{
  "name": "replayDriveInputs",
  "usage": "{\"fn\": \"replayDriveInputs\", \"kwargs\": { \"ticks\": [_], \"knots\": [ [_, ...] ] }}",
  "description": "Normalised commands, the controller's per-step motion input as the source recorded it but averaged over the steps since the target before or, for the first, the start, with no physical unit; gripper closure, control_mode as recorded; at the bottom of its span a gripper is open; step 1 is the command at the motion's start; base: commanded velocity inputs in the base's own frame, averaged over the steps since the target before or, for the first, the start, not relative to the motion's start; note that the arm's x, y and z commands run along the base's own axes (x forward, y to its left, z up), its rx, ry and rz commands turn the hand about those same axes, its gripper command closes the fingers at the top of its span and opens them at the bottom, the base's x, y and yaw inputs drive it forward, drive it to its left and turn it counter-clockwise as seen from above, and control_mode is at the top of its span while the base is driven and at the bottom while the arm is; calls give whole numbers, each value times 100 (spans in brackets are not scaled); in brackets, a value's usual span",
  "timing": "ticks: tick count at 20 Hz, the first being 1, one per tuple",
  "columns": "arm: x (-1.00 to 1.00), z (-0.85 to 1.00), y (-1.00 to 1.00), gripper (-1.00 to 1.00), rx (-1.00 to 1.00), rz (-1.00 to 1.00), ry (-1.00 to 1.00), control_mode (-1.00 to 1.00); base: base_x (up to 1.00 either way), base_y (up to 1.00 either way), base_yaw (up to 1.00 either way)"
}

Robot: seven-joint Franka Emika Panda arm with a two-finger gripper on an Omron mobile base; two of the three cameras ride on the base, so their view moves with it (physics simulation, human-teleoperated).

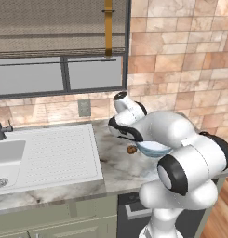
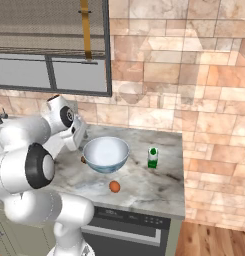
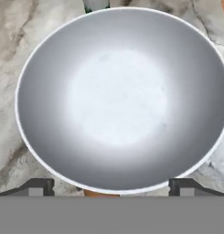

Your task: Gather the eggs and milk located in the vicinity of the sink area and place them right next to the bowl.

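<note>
Two eggs are seen on the marble counter (image 2: 159, 187) beside the bowl (image 2: 106, 154): the dark brown egg (image 1: 131, 149) lies just under the gripper (image 3: 111, 186), touching the bowl's near side, while the orange-brown egg (image 2: 114, 186) rests beside the bowl, off to the gripper's right. The fingers (image 3: 39, 186) are spread wide, released and grasping nothing. The milk carton (image 2: 153, 157) stands across the bowl from the gripper; the sink (image 1: 45, 155) lies behind the gripper.

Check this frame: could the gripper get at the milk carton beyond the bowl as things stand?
Probably yes. The open gripper hangs over the bowl; the milk carton stands upright on open counter beyond it, nothing crowding it.
</note>
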Motion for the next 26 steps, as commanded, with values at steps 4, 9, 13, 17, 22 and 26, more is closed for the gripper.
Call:
{"fn": "replayDriveInputs", "kwargs": {
  "ticks": [4,9,13,17,22,26],
  "knots": [
    [-44,16,-44,-100,0,11,0,-100,0,0,0],
    [-53,8,-53,-100,0,17,0,-100,0,0,0],
    [-42,21,-43,-100,0,9,3,-100,0,0,0],
    [-18,32,-20,-100,0,0,8,-100,0,0,0],
    [-16,24,-19,-100,0,0,13,-100,0,0,0],
    [-6,10,-9,-100,0,0,17,-100,0,0,0]
  ]
}}
